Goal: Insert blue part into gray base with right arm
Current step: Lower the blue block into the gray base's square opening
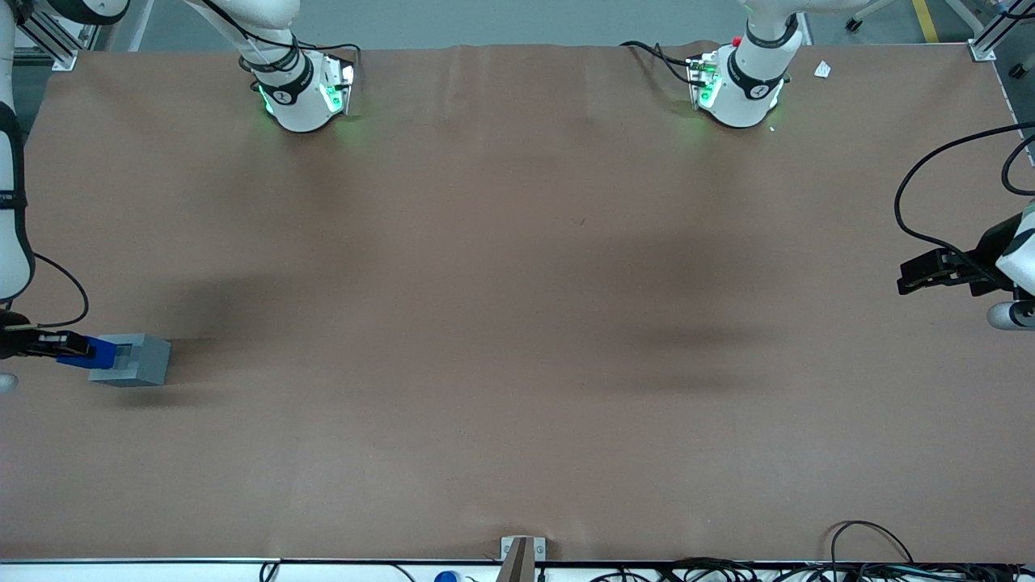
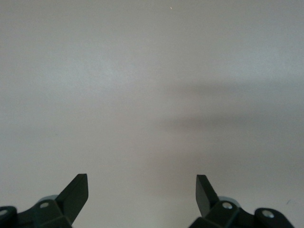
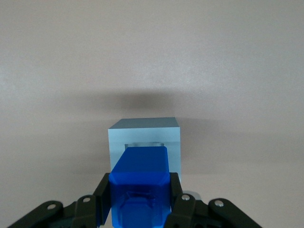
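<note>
The gray base (image 1: 137,360) rests on the brown table at the working arm's end, its recessed face turned toward the gripper. The blue part (image 1: 90,352) is held upright, its tip at the mouth of that recess. My right gripper (image 1: 69,346) is shut on the blue part, well above the table, over the base. In the right wrist view the blue part (image 3: 140,187) sits clamped between both black fingers (image 3: 102,194), pointing into the opening of the gray base (image 3: 145,130).
The working arm's white link (image 1: 12,210) rises at the table's edge, with a black cable looping beside it. Both arm bases (image 1: 303,89) stand at the table edge farthest from the front camera. A metal bracket (image 1: 521,554) sits at the near edge.
</note>
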